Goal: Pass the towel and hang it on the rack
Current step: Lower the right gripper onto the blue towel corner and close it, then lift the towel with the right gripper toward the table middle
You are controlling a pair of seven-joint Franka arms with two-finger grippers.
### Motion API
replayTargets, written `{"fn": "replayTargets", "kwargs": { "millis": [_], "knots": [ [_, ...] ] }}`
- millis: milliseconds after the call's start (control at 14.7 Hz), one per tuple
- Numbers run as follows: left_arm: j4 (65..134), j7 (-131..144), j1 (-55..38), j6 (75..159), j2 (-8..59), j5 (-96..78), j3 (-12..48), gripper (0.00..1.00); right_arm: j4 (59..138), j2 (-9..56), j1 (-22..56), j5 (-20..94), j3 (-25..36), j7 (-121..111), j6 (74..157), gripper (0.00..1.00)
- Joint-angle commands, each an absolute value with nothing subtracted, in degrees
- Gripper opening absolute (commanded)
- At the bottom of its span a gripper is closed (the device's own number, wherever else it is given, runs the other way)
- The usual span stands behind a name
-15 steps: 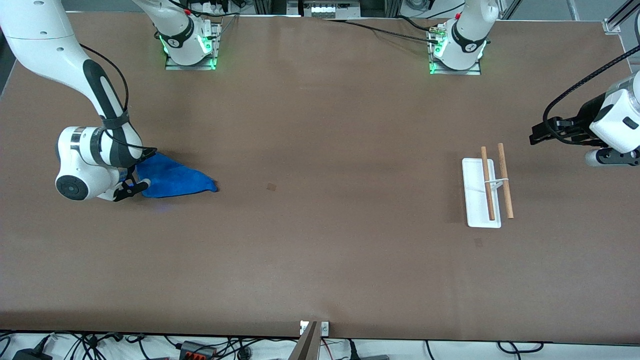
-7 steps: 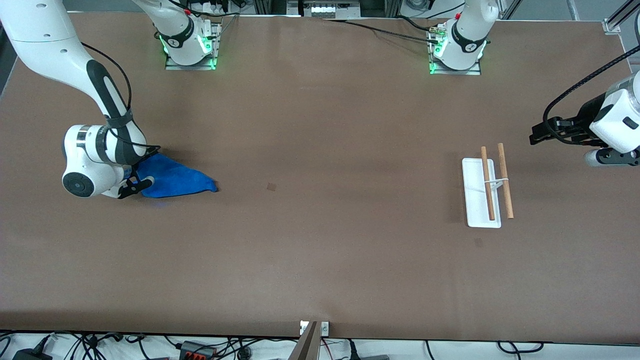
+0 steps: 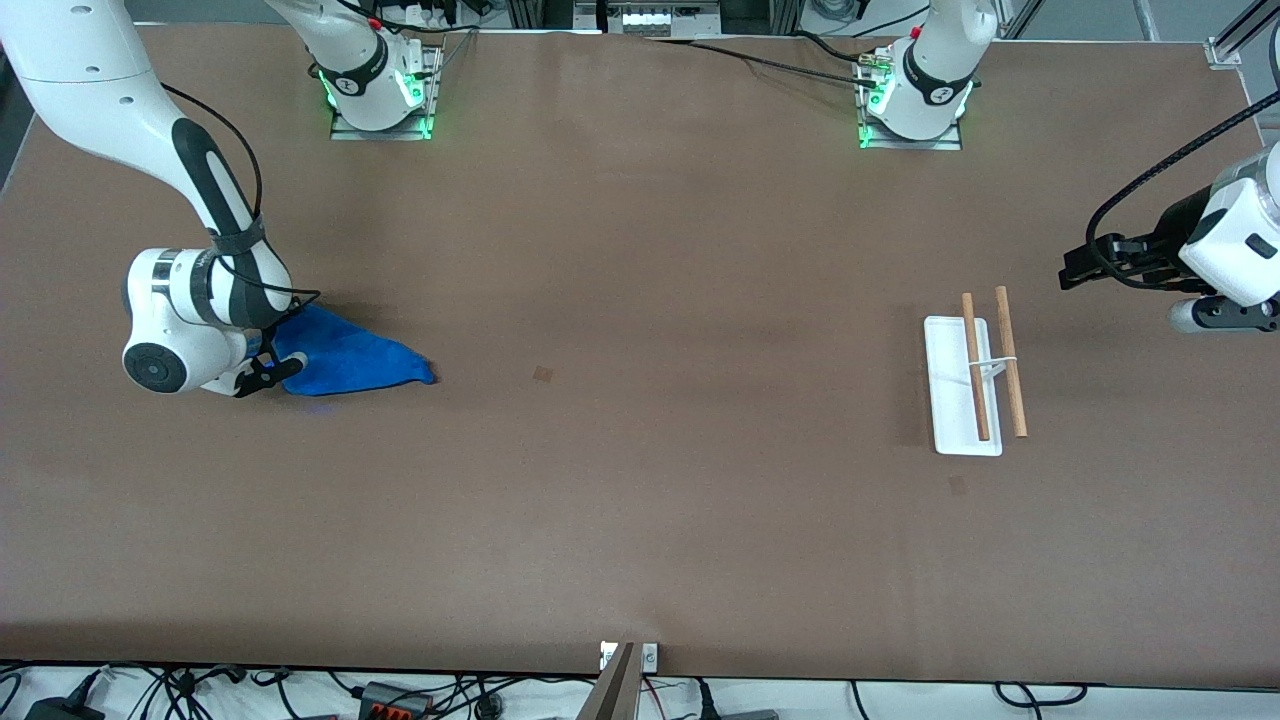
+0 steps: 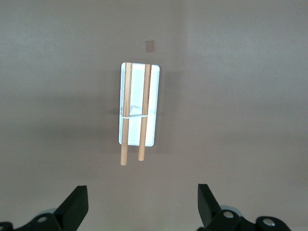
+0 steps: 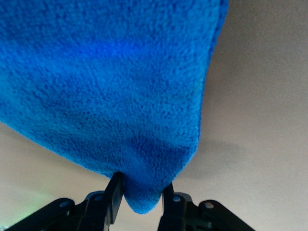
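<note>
The blue towel (image 3: 350, 362) lies crumpled on the table at the right arm's end. My right gripper (image 3: 268, 372) is low at the towel's corner. In the right wrist view the towel (image 5: 110, 86) fills most of the picture, and my right gripper (image 5: 140, 195) has its fingers (image 5: 114, 192) pressed against both sides of that corner. The rack (image 3: 975, 385), a white base with two wooden rods, stands at the left arm's end. My left gripper (image 3: 1075, 270) hangs open in the air beside the rack, holding nothing. The left wrist view shows the rack (image 4: 137, 110) past my open left gripper (image 4: 142, 211).
The brown table (image 3: 640, 480) stretches bare between towel and rack. The two arm bases (image 3: 380, 90) stand along its farthest edge. Cables and a bracket (image 3: 628, 660) sit at the edge nearest the camera.
My right gripper shifted slightly onto the towel's corner and its fingers closed in on it. The left arm and the rack have not moved.
</note>
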State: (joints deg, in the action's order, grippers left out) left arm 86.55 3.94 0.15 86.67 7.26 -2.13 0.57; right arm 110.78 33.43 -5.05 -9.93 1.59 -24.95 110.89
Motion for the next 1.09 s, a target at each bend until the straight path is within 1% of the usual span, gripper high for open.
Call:
{"fn": "replayTargets", "kwargs": {
  "millis": [0,204,408,612,748,884,1020],
  "knots": [
    [86.0,3.4,0.5,86.6,7.3,-1.8,0.9,1.00,112.2,32.2,-5.4,-10.5,1.3,-25.8,111.6,0.00],
    [86.0,3.4,0.5,86.6,7.2,-1.8,0.9,1.00,111.4,30.5,-5.5,-10.0,1.0,-26.6,110.2,0.00],
    [86.0,3.3,0.5,86.6,7.3,-1.8,0.9,1.00,107.9,27.3,-5.5,-7.7,0.2,-27.1,105.5,0.00],
    [86.0,3.4,0.5,86.6,7.2,-1.8,0.9,1.00,96.6,26.8,-5.0,-0.1,-2.5,-27.3,94.3,0.00],
    [86.0,3.4,0.5,86.6,7.3,-1.8,1.0,1.00,90.7,26.7,-4.9,3.4,-5.5,-26.5,89.1,0.00],
    [86.0,3.4,0.5,86.6,7.3,-2.1,0.9,1.00,86.2,26.7,-4.8,8.4,-7.9,-26.3,86.0,0.00],
    [86.0,3.4,0.6,86.6,7.2,-2.1,0.9,1.00,83.3,26.7,-3.7,12.6,-10.4,-22.7,85.9,0.00]
  ]
}}
